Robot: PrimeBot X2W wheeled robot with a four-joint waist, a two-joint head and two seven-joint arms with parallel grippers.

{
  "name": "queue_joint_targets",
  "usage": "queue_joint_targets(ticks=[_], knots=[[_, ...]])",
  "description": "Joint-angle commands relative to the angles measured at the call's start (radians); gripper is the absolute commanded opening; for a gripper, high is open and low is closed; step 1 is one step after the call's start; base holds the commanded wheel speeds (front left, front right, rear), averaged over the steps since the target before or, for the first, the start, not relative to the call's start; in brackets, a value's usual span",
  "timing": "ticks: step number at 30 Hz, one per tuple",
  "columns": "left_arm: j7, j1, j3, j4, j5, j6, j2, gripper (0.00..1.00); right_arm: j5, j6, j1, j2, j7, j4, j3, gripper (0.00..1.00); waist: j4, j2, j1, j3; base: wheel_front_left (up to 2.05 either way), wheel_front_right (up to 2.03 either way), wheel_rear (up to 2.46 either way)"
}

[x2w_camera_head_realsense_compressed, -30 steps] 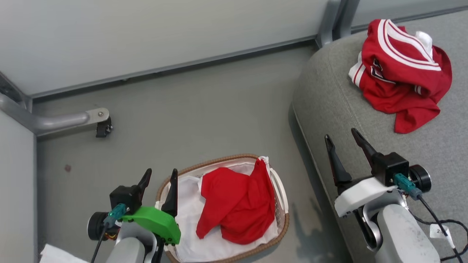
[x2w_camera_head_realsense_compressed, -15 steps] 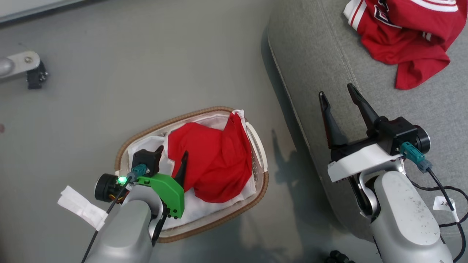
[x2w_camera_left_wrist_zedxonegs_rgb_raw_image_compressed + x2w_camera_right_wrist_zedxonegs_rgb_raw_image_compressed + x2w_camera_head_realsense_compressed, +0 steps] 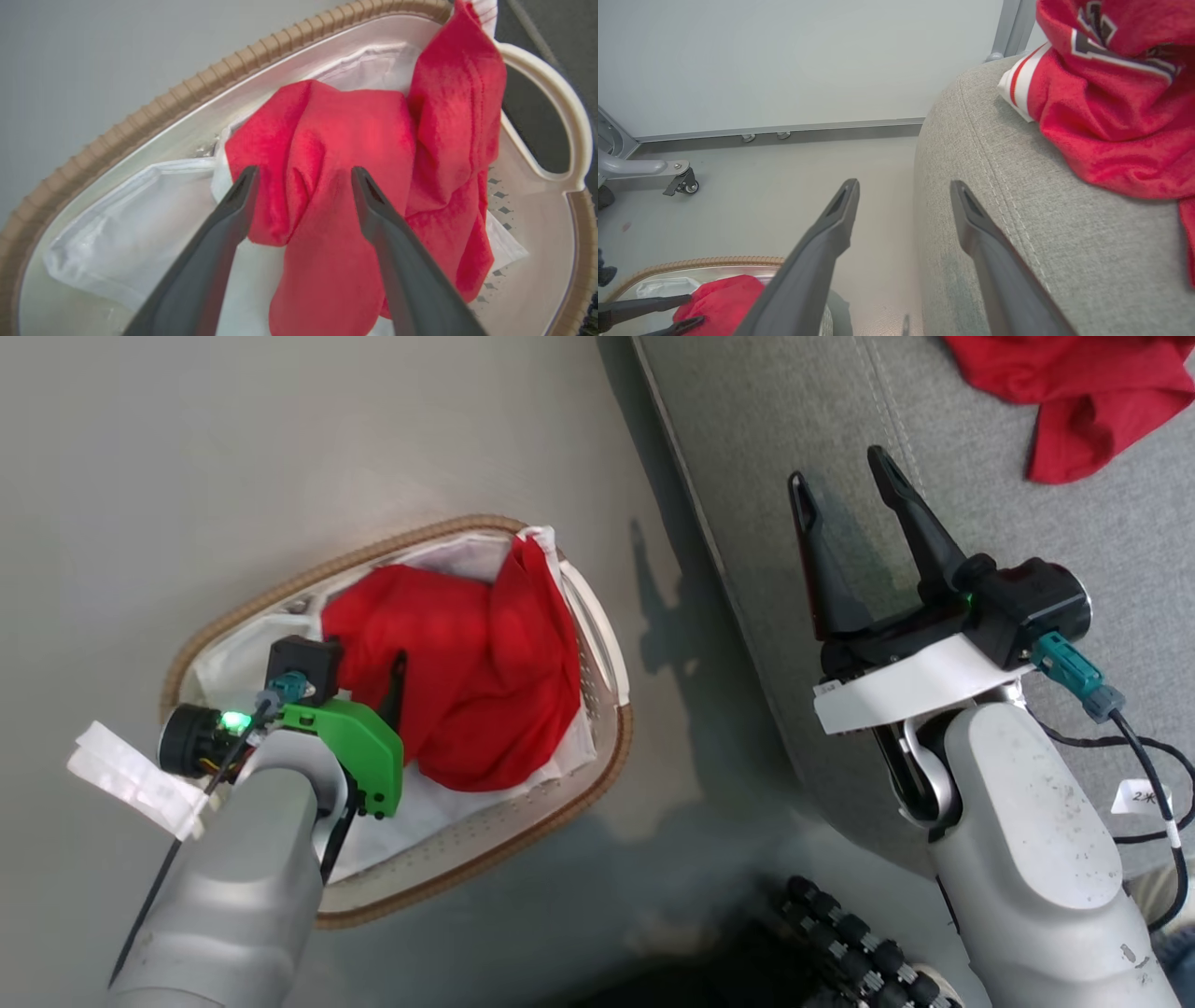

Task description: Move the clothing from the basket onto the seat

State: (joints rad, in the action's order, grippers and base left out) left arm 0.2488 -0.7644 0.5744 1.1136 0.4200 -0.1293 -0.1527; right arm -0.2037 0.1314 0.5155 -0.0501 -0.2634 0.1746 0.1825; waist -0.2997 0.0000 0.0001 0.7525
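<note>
Head view. The basket (image 3: 602,653) stands on the floor (image 3: 233,448), just beside the seat (image 3: 747,476) and apart from it. A plain red garment (image 3: 467,681) lies bunched inside the basket on the white liner (image 3: 229,658), with one fold draped up over the far rim. The left gripper (image 3: 366,658) is down inside the basket over the near side of the garment. Its jaws stand wide apart and are not closed on anything. The right gripper (image 3: 837,467) hangs over the seat near its rounded edge, jaws wide apart and empty. The jersey (image 3: 1083,383) lies on the seat at the top right, well apart from that gripper.

Left wrist view. Both dark fingers spread wide over the garment, with a raised fold of red cloth between their tips. Whether the tips touch the cloth cannot be told. The liner shows on the left, under and beside the garment. The brown woven rim curves along the top.

Right wrist view. The fingers are wide apart with nothing between them, one over the floor, the other over the seat's edge. The jersey rests on the seat at upper right, showing white stripes and black-and-white lettering. The basket with the red garment sits at lower left. A pale wall (image 3: 784,56) and a caster (image 3: 684,184) lie beyond.
</note>
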Motion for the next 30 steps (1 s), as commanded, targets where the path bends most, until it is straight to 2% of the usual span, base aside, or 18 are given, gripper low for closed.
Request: queue_joint_targets(ticks=[1,7,8,10,12,13,23,30], knots=[[0.005,-0.028,0.004,0.013,-0.001,-0.002,-0.018,1.0,-0.008,-0.001,0.018,-0.001,-0.002,-0.01,0.005,1.0,-0.056,0.0,-0.0001,0.077,0.0,0.0,0.0],[-0.014,-0.052,0.038,0.051,0.02,-0.002,0.002,1.0,-0.018,-0.001,0.02,-0.001,-0.002,-0.025,0.012,1.0,-0.065,0.0,-0.0001,0.1,0.0,0.0,0.0],[-0.019,-0.05,0.046,0.054,0.027,-0.002,0.005,0.96,-0.017,-0.001,0.018,-0.001,-0.002,-0.024,0.011,1.0,-0.066,0.0,-0.0001,0.101,0.0,0.0,0.0],[-0.021,-0.047,0.061,0.057,0.039,-0.002,0.01,0.44,-0.015,-0.001,0.015,-0.001,-0.002,-0.021,0.009,1.0,-0.065,0.0,-0.0001,0.098,0.0,0.0,0.0],[-0.018,-0.038,0.074,0.059,0.048,-0.002,0.019,0.04,-0.011,-0.001,0.012,-0.001,-0.002,-0.014,0.008,1.0,-0.063,0.0,-0.0001,0.09,0.0,0.0,0.0],[-0.016,-0.033,0.08,0.057,0.054,-0.002,0.022,0.0,-0.01,-0.001,0.012,-0.001,-0.002,-0.012,0.008,1.0,-0.062,0.0,-0.0001,0.086,0.0,0.0,0.0],[0.01,0.014,0.134,0.016,0.109,-0.002,0.028,0.0,0.022,-0.001,-0.02,-0.001,-0.002,0.028,-0.007,1.0,-0.033,0.0,-0.0001,-0.023,0.0,0.0,0.0],[0.016,0.078,0.127,-0.101,0.107,-0.002,-0.002,0.0,0.078,-0.001,-0.083,-0.002,-0.002,0.072,-0.035,1.0,0.012,0.0,-0.0001,-0.19,0.0,0.0,0.0]])
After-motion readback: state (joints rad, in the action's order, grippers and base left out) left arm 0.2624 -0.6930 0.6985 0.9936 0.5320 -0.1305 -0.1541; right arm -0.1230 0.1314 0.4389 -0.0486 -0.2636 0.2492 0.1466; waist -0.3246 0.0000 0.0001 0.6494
